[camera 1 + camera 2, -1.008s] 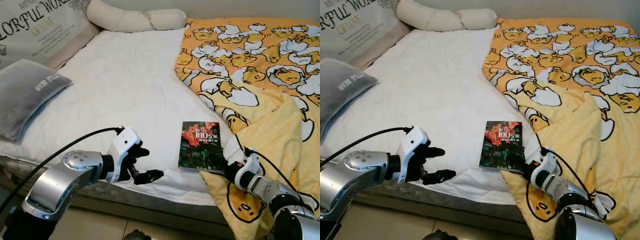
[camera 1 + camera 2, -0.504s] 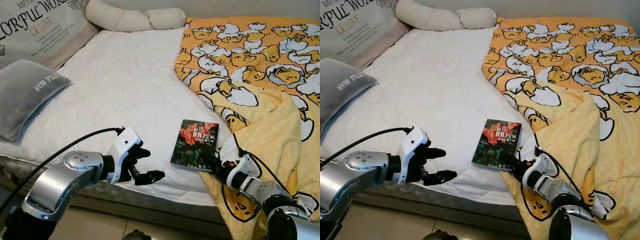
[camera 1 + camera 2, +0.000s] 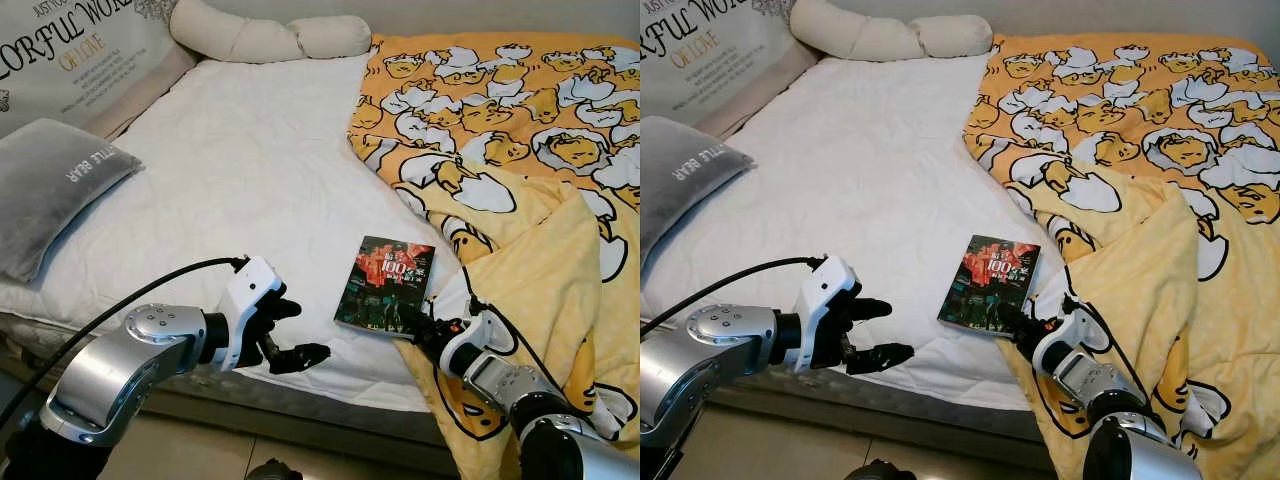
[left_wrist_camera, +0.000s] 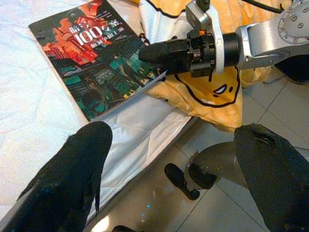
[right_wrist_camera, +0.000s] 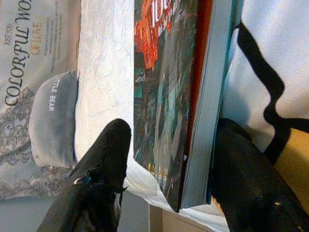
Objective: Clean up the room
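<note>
Your right hand (image 3: 410,322) is at the book's (image 3: 385,284) near corner, fingers spread w/ one above the cover, one under the page edge, not pressed tight. Book lies on the white bed (image 3: 250,160) by the front edge, touching the yellow blanket (image 3: 520,150). Left hand (image 3: 288,332) is spread too, hovering at the bed edge nr the book.
</note>
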You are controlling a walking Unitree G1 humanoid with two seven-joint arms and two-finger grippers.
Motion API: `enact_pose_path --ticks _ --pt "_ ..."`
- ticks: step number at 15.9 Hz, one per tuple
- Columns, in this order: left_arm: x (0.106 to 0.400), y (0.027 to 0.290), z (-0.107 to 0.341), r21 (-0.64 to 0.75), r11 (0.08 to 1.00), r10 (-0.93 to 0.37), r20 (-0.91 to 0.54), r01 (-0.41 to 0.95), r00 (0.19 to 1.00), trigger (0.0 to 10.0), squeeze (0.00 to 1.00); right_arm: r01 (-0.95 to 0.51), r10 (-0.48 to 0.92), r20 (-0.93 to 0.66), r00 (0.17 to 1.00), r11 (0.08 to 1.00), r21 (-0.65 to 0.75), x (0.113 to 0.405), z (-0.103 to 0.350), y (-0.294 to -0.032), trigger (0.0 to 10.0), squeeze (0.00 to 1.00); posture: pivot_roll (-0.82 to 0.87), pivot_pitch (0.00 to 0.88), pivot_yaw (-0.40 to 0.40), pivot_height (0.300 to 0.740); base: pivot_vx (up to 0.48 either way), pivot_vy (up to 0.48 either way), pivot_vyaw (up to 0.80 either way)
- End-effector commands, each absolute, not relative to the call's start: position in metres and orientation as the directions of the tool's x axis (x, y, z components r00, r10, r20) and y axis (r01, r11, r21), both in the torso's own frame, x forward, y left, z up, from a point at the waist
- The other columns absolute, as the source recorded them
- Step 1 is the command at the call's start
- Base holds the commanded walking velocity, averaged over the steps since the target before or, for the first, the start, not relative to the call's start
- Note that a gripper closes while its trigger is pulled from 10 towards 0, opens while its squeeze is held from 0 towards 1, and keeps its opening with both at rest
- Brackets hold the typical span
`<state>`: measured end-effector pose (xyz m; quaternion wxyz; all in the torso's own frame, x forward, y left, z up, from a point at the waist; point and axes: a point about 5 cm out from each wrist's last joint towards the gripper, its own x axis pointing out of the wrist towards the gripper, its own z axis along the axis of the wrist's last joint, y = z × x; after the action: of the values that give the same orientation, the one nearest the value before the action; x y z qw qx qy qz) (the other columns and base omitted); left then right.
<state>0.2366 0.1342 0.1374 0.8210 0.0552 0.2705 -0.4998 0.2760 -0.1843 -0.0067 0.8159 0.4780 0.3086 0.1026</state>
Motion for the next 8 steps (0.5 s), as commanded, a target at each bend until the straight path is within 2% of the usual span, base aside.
enact_pose_path --ticks 1,8 --pt "0.2376 0.1395 0.1408 -0.161 0.518 -0.774 -0.506 0.840 0.381 10.0 0.00 0.134 0.454 -0.397 0.798 0.508 0.851 0.2803 -0.0047 -0.1782 0.0 0.00 0.16 0.000 0.116 0.740 0.000 0.000 0.00" --pt "0.2432 0.1403 0.1423 -0.166 0.541 -0.772 -0.488 0.825 0.408 10.0 0.00 0.154 0.406 -0.398 0.823 0.514 0.844 0.2831 -0.0028 -0.1848 0.0 0.00 0.15 0.000 0.129 0.740 0.000 0.000 0.00"
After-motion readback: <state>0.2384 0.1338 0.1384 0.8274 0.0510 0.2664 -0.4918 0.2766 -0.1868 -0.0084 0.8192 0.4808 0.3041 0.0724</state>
